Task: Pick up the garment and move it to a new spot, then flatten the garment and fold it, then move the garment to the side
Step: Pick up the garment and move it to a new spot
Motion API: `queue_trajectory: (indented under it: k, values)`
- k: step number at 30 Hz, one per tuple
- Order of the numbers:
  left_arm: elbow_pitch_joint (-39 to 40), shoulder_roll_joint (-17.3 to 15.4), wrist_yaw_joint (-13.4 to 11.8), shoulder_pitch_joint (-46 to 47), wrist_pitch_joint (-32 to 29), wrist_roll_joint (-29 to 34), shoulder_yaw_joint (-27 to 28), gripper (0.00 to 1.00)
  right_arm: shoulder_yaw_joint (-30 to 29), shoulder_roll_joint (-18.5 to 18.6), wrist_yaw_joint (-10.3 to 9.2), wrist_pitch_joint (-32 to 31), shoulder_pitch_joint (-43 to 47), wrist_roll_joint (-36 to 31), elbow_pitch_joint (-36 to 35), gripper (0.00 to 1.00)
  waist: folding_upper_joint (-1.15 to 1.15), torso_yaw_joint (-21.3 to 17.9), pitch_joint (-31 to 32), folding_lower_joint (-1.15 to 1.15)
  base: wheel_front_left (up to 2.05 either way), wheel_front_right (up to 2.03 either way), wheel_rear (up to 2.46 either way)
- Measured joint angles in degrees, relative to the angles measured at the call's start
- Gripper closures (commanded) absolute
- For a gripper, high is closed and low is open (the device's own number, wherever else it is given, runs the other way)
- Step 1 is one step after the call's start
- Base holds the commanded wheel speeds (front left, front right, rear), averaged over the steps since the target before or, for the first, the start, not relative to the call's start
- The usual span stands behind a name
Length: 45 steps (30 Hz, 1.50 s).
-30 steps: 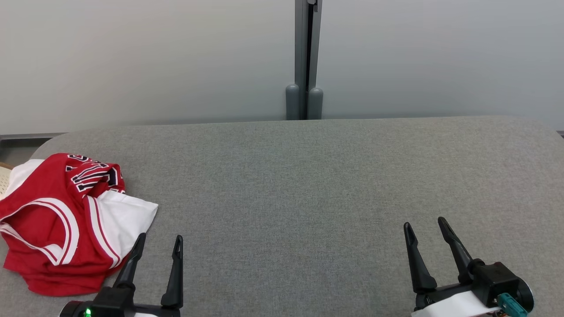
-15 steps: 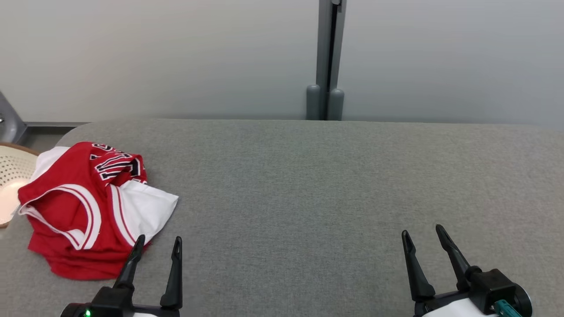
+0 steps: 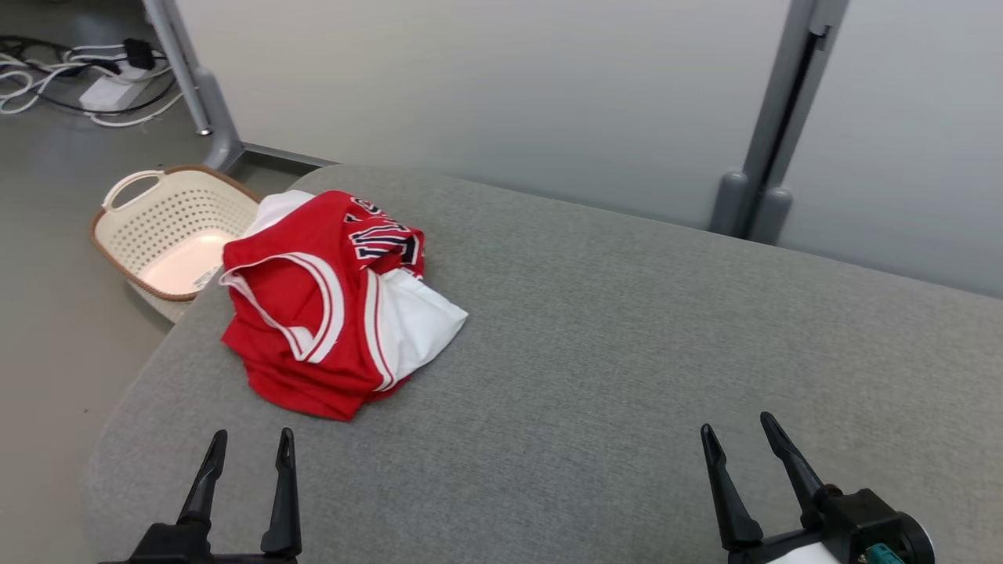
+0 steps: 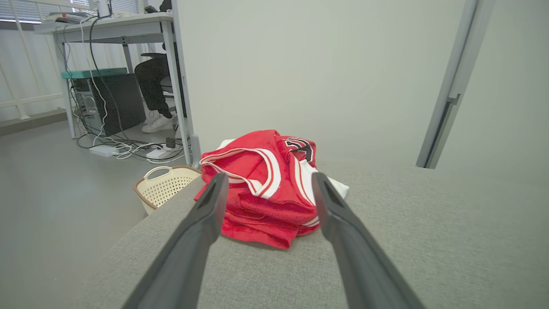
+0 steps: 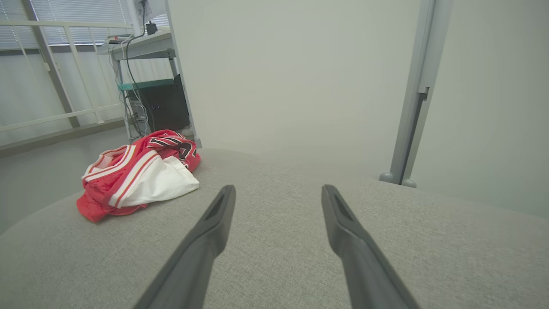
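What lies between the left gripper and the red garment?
Only bare grey surface, seen in the head view, separates the left gripper from the garment.

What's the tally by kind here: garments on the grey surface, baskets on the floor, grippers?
garment, red and white, crumpled: 1
basket, cream, on the floor beside the surface: 1
grippers: 2, left gripper and right gripper, jaws open, both empty
Total: 4

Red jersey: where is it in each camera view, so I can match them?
Head view: red jersey left of centre.
Left wrist view: red jersey centre, beyond the fingers.
Right wrist view: red jersey middle left.
Shared landmark: grey post, right of it everywhere.
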<state>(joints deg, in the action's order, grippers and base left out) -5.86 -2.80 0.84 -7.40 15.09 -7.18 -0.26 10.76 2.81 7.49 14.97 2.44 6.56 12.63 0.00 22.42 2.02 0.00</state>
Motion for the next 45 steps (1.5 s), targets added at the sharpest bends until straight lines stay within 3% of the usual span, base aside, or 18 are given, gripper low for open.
queue_trajectory:
  k: [6, 12, 16, 18, 21, 22, 24, 27, 35, 45]
  values:
    - [0.9, 0.0, -0.9, -0.4, 0.0, -0.7, 2.6, 0.0, 1.1, 0.0, 0.01, 0.0, -0.4, -0.1, 0.4, 0.0, 0.0, 4.6, -0.5, 0.0, 0.0, 0.0, 0.0]
    - [3.6, 0.0, -0.2, 2.2, 0.0, -1.3, 6.8, 0.0, 0.1, 0.0, 0.01, 0.0, -0.5, -1.5, 0.7, 0.0, 0.0, 4.3, -2.1, 0.0, 0.0, 0.0, 0.0]
    - [0.4, -0.3, 3.1, 9.4, 0.0, -3.0, 8.8, 0.0, -1.7, 0.0, 0.01, 0.0, -1.3, -3.4, 0.8, 0.0, 0.0, 3.5, -4.5, 0.0, 0.0, 0.0, 0.0]
    - [-5.0, -2.3, 4.7, 14.4, 0.0, -3.5, 8.3, 0.0, -2.4, 0.0, 0.01, 0.0, -1.3, -4.3, 0.5, 0.0, 0.0, 3.2, -5.8, 0.0, 0.0, 0.0, 0.0]
    - [-14.4, -7.5, 5.7, 24.5, -2.9, -3.3, 5.9, 0.0, -2.3, 0.0, 0.01, 0.0, -2.1, -6.0, 0.4, 0.0, 0.0, 2.9, -8.3, 0.0, 0.0, 0.0, 0.0]
    - [-14.4, -7.5, 5.7, 24.5, -2.9, -3.3, 5.9, 0.0, -2.3, 0.0, 0.01, 0.0, -2.1, -6.0, 0.4, 0.0, 0.0, 2.9, -8.3, 0.0, 0.0, 0.0, 0.0]
    - [-19.8, -10.4, 6.2, 31.4, -7.1, -3.1, 4.0, 0.0, -2.3, -0.1, 0.01, 0.0, -3.4, -7.0, -0.1, 0.0, 0.0, 2.5, -10.2, 0.0, 0.0, 0.0, 0.0]
    - [-26.4, -12.1, 6.4, 41.5, -12.5, -6.1, 1.8, 0.0, -3.3, 0.0, 0.01, 0.0, -5.0, -8.3, -0.6, 0.0, 0.0, 1.9, -13.2, 0.0, 0.0, 0.0, 0.0]
    - [-39.1, -17.1, 6.6, 58.4, -27.3, -22.9, -12.6, 0.0, -3.4, 0.0, 0.01, 0.1, -6.9, -11.4, -1.4, 0.0, 0.0, 0.0, -20.1, 0.0, 0.0, 0.0, 0.0]
    - [-45.9, -19.9, 6.6, 63.8, -35.1, -39.7, -19.7, 0.0, -5.0, -0.1, 0.02, 0.1, -10.1, -12.1, -3.7, 0.0, 0.0, -3.6, -26.0, 0.0, 0.0, 0.0, 0.0]
